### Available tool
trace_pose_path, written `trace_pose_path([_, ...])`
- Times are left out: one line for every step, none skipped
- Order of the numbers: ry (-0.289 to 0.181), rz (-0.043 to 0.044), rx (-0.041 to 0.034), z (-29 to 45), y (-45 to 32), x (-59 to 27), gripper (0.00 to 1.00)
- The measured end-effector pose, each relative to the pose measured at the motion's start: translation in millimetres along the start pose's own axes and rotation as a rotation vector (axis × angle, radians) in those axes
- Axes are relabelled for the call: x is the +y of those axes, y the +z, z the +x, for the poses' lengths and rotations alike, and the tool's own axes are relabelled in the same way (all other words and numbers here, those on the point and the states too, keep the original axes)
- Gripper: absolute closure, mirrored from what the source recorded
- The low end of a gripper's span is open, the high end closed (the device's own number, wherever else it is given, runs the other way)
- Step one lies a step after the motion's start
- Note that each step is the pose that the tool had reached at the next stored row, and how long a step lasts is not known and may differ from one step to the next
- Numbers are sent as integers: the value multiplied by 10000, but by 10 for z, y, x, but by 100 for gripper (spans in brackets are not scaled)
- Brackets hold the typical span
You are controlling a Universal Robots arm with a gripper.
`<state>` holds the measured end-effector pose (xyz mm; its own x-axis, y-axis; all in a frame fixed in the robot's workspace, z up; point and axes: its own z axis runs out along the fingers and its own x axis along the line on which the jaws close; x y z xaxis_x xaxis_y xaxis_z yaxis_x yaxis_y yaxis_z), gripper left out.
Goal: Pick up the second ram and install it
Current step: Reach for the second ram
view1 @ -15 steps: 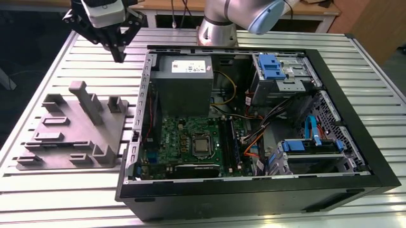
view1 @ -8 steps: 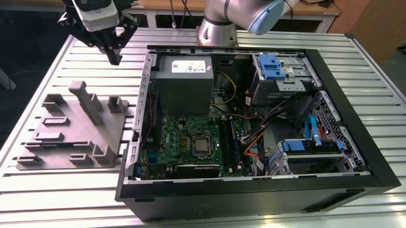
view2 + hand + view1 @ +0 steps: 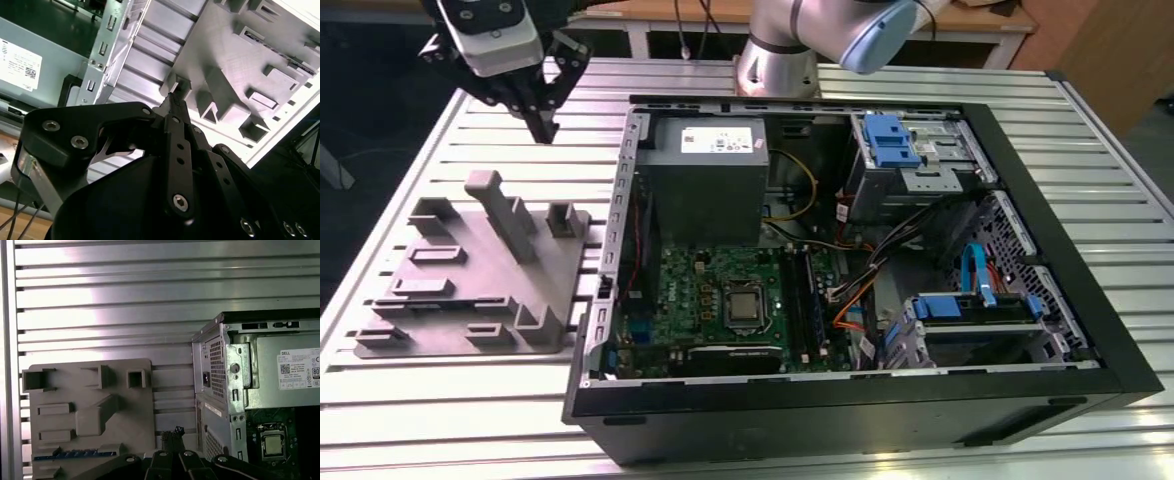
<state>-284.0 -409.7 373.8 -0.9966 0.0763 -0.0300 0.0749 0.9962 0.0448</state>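
Nothing is lifted yet: the pincer (image 3: 542, 128) hangs closed and empty above the desk (image 3: 454, 400), between grey tray (image 3: 467, 265) and computer case (image 3: 854, 395), while the second ram (image 3: 75, 454) lies in that tray, uninstalled.

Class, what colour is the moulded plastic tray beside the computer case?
The moulded plastic tray is grey, clearest in the exterior view.

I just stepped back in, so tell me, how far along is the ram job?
Done: nothing that shows. In hand: the gripper hangs shut and empty above the table, between the tray and the case. Left: a slim dark strip, likely the ram, lies in the tray, so pickup and install remain. Whether the motherboard slots hold any stick I cannot tell.
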Motion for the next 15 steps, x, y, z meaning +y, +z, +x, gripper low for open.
trace_pose_path([-1,1,0,18,3,-6,90])
trace_pose_path([-1,0,1,36,7,-12,90])
trace_pose_path([-1,0,1,54,10,-18,90])
trace_pose_path([-1,0,0,72,13,-23,90])
trace_pose_path([-1,0,1,92,15,-27,90])
trace_pose_path([-2,1,1,114,17,-31,90])
trace_pose_path([-2,0,0,136,19,-35,90])
trace_pose_path([-1,1,1,158,21,-39,90])
trace_pose_path([-1,0,1,179,22,-42,90])
trace_pose_path([0,0,0,200,24,-46,90])
trace_pose_path([-1,0,0,221,26,-49,90])
trace_pose_path([-1,0,0,241,28,-53,90])
trace_pose_path([-1,-1,0,262,30,-56,90])
trace_pose_path([-1,0,1,282,31,-60,90])
trace_pose_path([-1,1,1,302,32,-63,90])
